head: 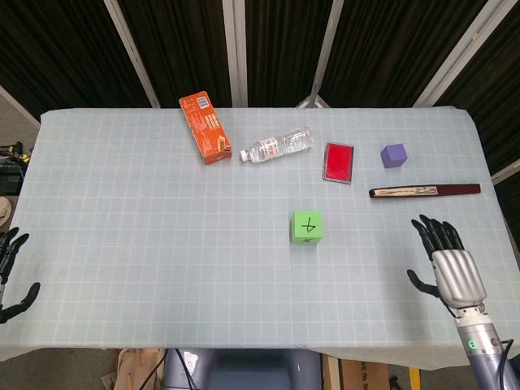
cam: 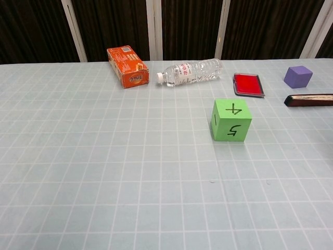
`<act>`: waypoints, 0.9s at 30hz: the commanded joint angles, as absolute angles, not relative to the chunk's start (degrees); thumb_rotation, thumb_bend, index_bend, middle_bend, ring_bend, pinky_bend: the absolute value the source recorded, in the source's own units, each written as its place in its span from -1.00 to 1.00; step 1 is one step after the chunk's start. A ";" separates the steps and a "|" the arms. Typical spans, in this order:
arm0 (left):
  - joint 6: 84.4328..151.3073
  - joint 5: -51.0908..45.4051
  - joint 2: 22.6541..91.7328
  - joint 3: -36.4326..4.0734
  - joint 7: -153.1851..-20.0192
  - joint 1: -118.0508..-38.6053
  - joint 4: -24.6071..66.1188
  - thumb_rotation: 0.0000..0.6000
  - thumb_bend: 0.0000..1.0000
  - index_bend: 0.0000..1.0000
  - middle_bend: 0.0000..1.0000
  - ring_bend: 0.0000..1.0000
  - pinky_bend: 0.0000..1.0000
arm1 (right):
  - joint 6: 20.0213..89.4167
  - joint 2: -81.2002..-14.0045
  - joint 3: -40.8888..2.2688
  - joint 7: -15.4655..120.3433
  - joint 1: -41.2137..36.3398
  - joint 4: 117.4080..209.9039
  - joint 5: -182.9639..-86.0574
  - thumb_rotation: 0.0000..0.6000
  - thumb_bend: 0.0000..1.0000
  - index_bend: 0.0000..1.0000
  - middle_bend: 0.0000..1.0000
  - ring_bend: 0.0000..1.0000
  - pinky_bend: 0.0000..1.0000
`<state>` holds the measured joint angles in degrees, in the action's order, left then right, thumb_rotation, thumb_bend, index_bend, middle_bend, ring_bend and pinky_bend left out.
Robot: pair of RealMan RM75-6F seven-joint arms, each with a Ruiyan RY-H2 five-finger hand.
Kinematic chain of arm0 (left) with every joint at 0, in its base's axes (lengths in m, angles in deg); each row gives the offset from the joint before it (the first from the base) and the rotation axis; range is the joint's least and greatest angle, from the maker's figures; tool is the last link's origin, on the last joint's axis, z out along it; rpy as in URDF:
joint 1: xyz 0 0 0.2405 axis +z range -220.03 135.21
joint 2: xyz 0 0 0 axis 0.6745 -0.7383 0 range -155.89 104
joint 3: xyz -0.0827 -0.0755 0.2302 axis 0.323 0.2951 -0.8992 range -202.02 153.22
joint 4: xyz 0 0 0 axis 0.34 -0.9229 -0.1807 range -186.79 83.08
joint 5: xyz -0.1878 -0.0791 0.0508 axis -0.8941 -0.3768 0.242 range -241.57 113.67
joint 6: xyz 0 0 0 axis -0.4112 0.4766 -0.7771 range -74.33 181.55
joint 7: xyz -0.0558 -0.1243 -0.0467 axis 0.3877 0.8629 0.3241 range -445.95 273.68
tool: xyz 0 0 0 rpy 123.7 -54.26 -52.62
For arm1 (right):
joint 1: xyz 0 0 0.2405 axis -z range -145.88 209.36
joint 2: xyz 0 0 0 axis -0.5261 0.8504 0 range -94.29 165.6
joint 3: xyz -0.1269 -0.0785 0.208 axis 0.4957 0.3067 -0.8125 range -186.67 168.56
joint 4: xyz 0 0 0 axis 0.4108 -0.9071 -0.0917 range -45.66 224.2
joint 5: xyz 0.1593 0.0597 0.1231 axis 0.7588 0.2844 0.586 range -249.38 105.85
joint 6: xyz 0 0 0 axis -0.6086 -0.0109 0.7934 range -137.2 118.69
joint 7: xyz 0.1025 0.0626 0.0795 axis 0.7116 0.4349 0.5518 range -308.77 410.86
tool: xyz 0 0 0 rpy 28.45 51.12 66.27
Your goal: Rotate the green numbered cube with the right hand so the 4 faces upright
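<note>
The green numbered cube (head: pixel 307 227) (cam: pixel 230 120) sits near the middle of the table, with a turned 4 on its top face and a 5 on the front face in the chest view. My right hand (head: pixel 448 266) hovers open at the front right, well to the right of the cube, fingers spread and pointing away. At the front left table edge my left hand (head: pixel 10 272) is open and holds nothing. Neither hand shows in the chest view.
An orange box (head: pixel 205 127), a lying water bottle (head: pixel 278 145), a red flat case (head: pixel 339 162), a purple cube (head: pixel 393 155) and a dark long sheath (head: pixel 425 191) lie along the far half. The grid-patterned cloth (head: pixel 146 227) covers the table.
</note>
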<state>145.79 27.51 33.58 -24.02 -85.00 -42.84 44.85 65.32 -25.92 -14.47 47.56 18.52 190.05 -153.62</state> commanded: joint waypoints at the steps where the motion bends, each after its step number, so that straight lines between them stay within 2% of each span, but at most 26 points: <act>1: 145.76 27.49 33.67 -24.05 -85.23 -42.81 44.84 1.00 -0.12 -0.83 -1.00 -1.00 -0.93 | 56.80 -22.04 -18.02 41.61 12.61 195.94 -146.15 1.00 -0.35 -1.00 -0.92 -0.95 -1.00; 6: 145.04 26.86 33.65 -23.95 -85.76 -42.99 45.12 1.00 -0.12 -0.83 -1.00 -1.00 -0.93 | 47.72 -21.55 -20.73 28.81 4.39 200.70 -131.05 1.00 -0.35 -1.00 -0.92 -0.95 -1.00; 9: 145.00 26.56 33.63 -23.80 -85.97 -42.98 45.22 1.00 -0.12 -0.83 -1.00 -1.00 -0.93 | 45.52 -23.41 -21.55 20.28 -1.52 201.45 -120.45 1.00 -0.35 -1.00 -0.92 -0.95 -1.00; 17: 145.14 25.89 33.63 -23.20 -86.42 -43.03 45.54 1.00 -0.12 -0.83 -1.00 -1.00 -0.93 | 48.89 -29.96 -21.96 2.84 -17.14 201.13 -93.10 1.00 -0.35 -1.00 -0.92 -0.95 -1.00; 20: 144.85 25.06 33.64 -22.86 -86.45 -43.12 45.52 1.00 -0.12 -0.83 -1.00 -1.00 -0.92 | 50.62 -32.36 -22.12 -0.75 -21.59 199.58 -86.09 1.00 -0.35 -1.00 -0.92 -0.95 -1.00; 27: 144.17 23.72 34.00 -22.36 -87.64 -43.35 45.85 1.00 -0.12 -0.83 -1.00 -1.00 -0.92 | 49.61 -35.51 -21.59 -6.53 -29.35 196.42 -74.21 1.00 -0.35 -1.00 -0.92 -0.97 -1.00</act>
<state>144.26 23.79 33.92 -22.40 -87.51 -43.30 45.78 49.77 -33.48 -21.64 -3.68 -26.08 197.97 -77.89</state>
